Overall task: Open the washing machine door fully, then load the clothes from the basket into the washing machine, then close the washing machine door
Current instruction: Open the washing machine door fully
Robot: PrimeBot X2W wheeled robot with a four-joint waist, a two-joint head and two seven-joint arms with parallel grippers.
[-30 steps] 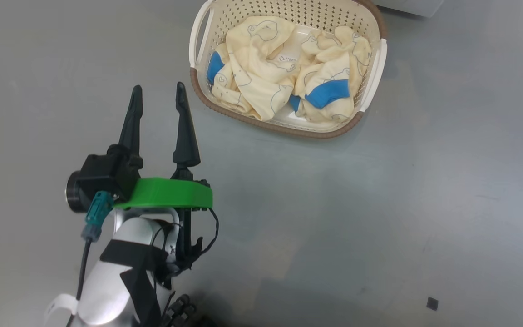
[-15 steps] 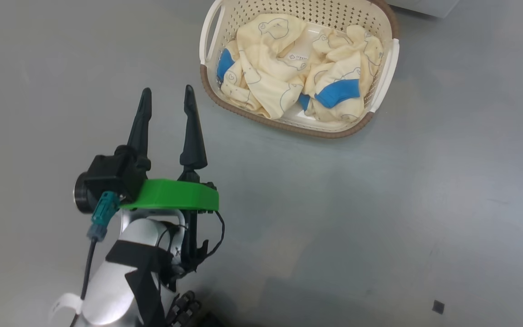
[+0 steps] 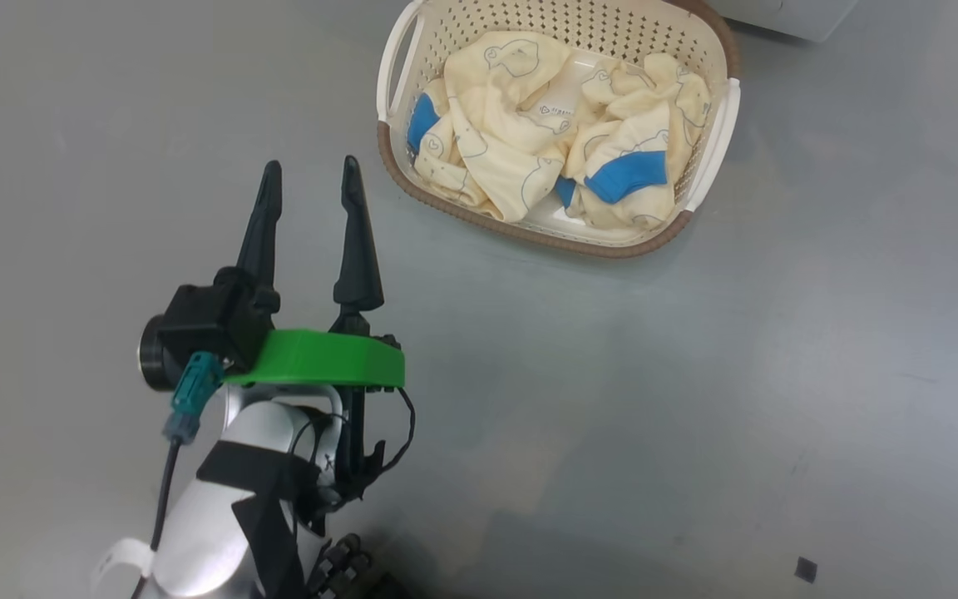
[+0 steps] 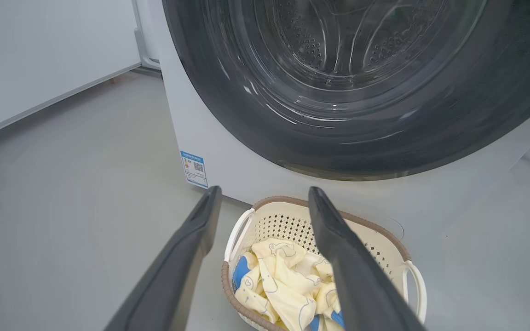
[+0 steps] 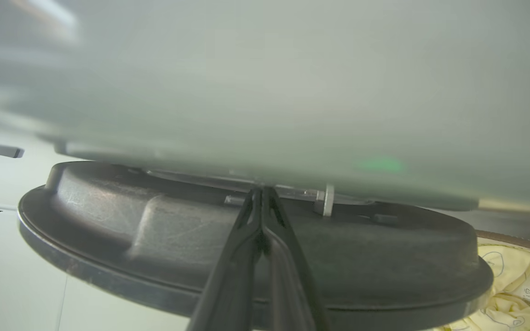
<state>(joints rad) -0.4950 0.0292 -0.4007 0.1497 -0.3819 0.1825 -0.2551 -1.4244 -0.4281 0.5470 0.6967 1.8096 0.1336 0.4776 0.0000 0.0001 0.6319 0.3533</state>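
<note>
so the washing machine door (image 4: 384, 138) looks slightly open right now, glossy black rim standing a little off the white front of the washing machine (image 4: 228, 156), and you can see the steel drum (image 4: 334, 37) through the glass. There's a little blue label (image 4: 194, 168) at the machine's lower corner. The basket (image 4: 265, 216) sits on the grey floor (image 4: 62, 230) right in front of the machine, below the door, with the clothes (image 4: 283, 285) bunched up inside it, cream-yellow with blue cuffs

from the head view the basket (image 3: 529, 237) is near the top, with just a corner of the machine (image 3: 787, 15) behind it, and the clothes (image 3: 520, 125) are a crumpled heap inside. The left gripper (image 3: 310, 170) hovers over the floor (image 3: 695, 416) to the left of the basket, clear of it, jaws wide apart with nothing in them, fingers pointing up the view. A green bracket (image 3: 321, 359) sits at its wrist. In its own wrist view the left gripper (image 4: 264, 191) has its two dark fingers framing the basket's left part

the right gripper (image 5: 261, 189) has its jaws pressed together, nothing between them. The tips point into the narrow gap where the dark round door (image 5: 108, 216), seen edge-on, meets a pale blurred panel above it. Can't tell if they actually touch anything. A small metal piece (image 5: 327, 202) sits just beside the tips, and a bit of the clothes (image 5: 518, 285) under the basket's brown rim (image 5: 513, 239) shows at the lower right
</note>
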